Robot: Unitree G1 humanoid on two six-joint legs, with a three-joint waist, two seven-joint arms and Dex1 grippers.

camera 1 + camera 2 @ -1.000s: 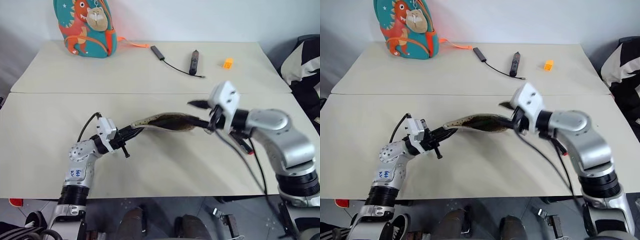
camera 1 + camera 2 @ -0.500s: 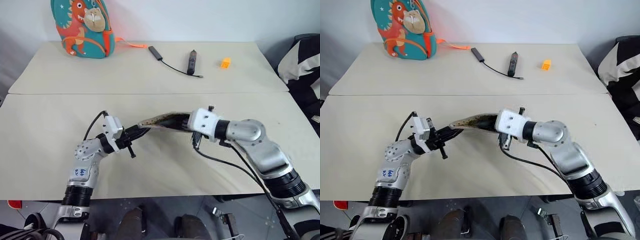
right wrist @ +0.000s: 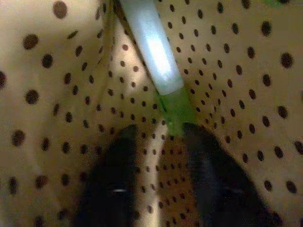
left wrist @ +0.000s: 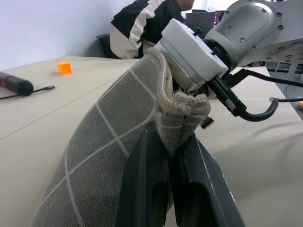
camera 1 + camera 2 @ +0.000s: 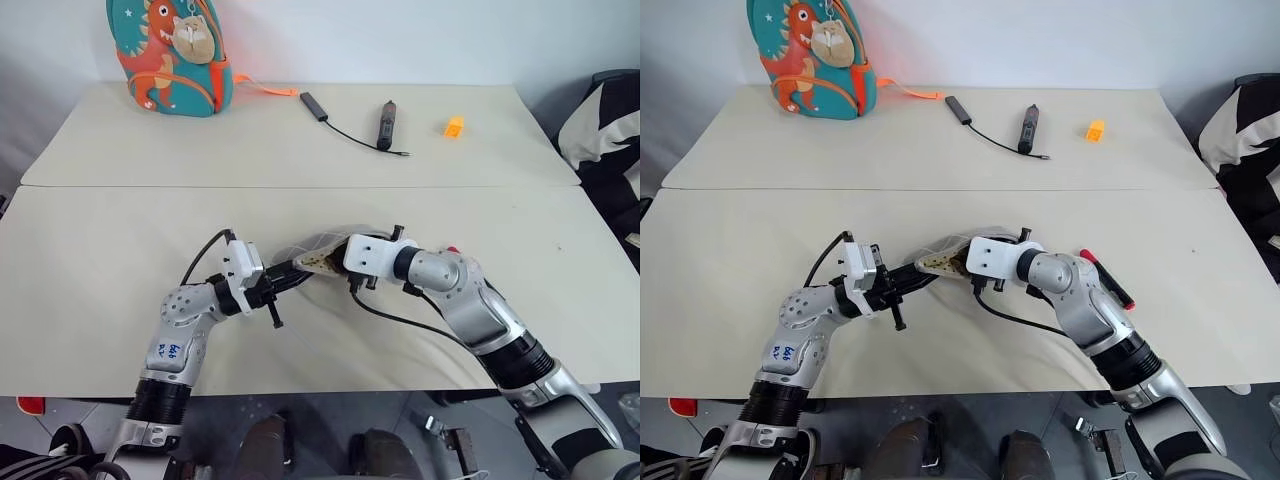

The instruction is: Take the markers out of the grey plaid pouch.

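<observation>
We see the left gripper with its jaws clamped on a bunched corner of the grey plaid pouch, holding that end up off the desk. The right gripper is pushed into the pouch's open mouth; its jaws stand partly apart around nothing, the two dark fingers resting against the cream lining with dark dots. Just past those fingers, inside the pouch, lies the green marker, its pale barrel and green end pointing toward the gap between the jaws, close to one finger; we cannot tell whether it touches it. The red marker lies on the desk beside the right forearm, outside the pouch. At the far side of the desk stand a dinosaur backpack, a dark stick with cable and a small orange block.
</observation>
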